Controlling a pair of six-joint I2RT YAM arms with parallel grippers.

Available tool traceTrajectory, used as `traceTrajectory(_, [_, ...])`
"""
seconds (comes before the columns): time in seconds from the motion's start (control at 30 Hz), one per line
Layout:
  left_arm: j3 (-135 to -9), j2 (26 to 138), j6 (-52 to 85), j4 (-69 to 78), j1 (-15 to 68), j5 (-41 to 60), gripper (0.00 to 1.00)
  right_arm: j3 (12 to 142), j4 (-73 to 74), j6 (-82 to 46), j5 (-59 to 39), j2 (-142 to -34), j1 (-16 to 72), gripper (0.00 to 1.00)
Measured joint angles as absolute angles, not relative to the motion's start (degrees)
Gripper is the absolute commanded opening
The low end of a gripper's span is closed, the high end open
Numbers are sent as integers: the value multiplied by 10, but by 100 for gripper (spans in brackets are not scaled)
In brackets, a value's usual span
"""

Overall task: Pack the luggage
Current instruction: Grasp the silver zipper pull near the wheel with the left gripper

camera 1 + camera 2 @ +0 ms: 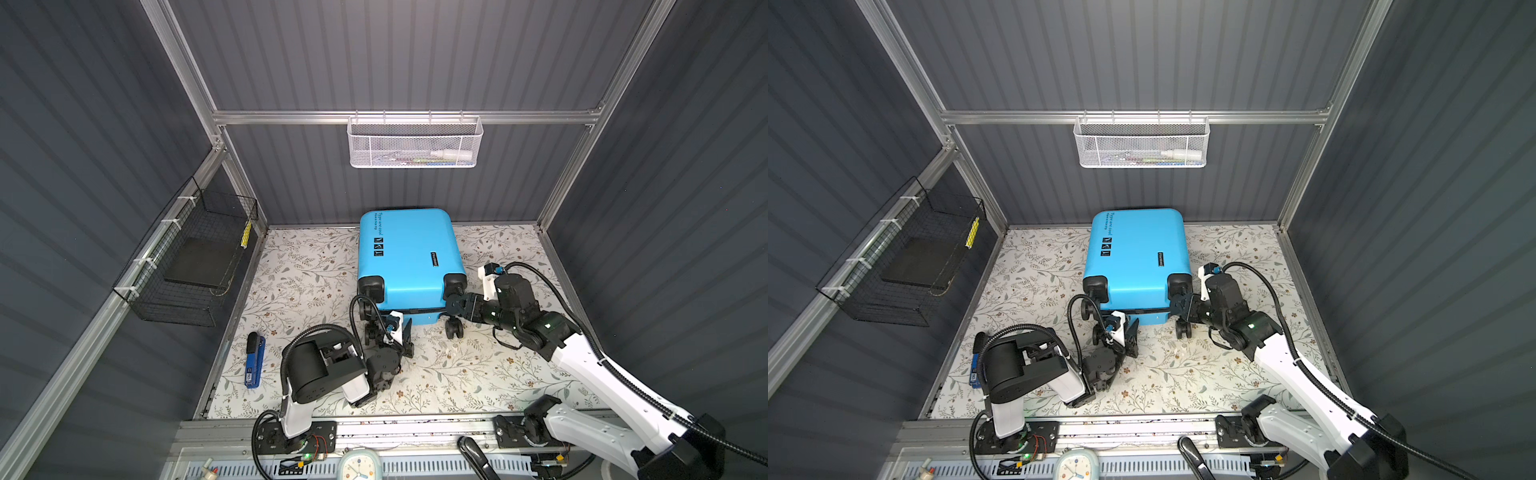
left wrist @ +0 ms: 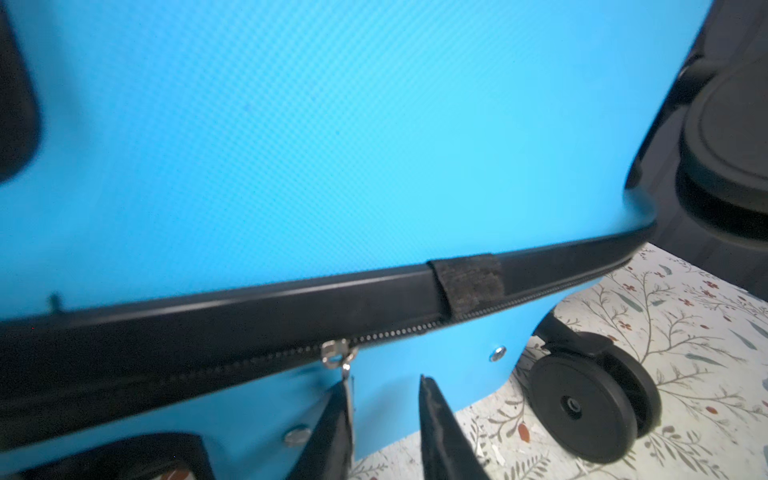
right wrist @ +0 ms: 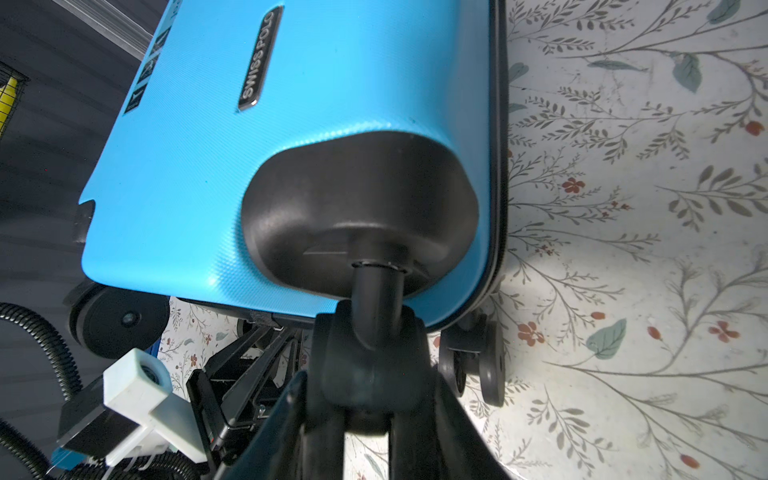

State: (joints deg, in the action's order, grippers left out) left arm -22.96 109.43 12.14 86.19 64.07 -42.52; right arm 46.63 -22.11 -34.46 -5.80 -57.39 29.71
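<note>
The left gripper [image 2: 384, 386] stands with its jaws apart at the near end of the luggage [image 1: 409, 253], close against the blue shell just under the black zip band. The metal zipper pull [image 2: 345, 374] hangs down from its slider between the two fingers [image 2: 332, 428], right against the inner face of one, and the other finger stands clear of it. A dark fabric tab [image 2: 467, 282] crosses the zip band a little farther along from this gripper, and past that a black wheel [image 2: 582, 407] rests on the floral mat [image 1: 478, 374]. The right gripper [image 3: 368, 386] is clamped on the caster [image 3: 374, 299] at the upper near corner of the luggage, one finger on each side of it. The luggage lies flat on the mat beyond both grippers, its printed shell up and its wheels toward them. Out to the side of the left arm, a blue and black tool [image 1: 254, 359] lies on the mat. Farthest from the grippers, a black wire basket [image 1: 187, 257] hangs on the side wall and a white mesh basket [image 1: 413, 141] on the back rail.
</note>
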Motion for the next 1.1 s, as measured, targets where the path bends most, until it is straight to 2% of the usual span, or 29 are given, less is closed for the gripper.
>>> traceTrajectory(0.4, [-235, 1094, 124, 861, 640, -445, 6, 473, -232, -340, -53, -575, 297, 0])
traceTrajectory(0.5, [-228, 1091, 124, 861, 640, -448, 0, 474, -233, -340, -51, -575, 297, 0])
traceTrajectory(1.1, [-201, 1060, 113, 858, 626, -353, 0, 514, -294, -325, -49, -590, 297, 0])
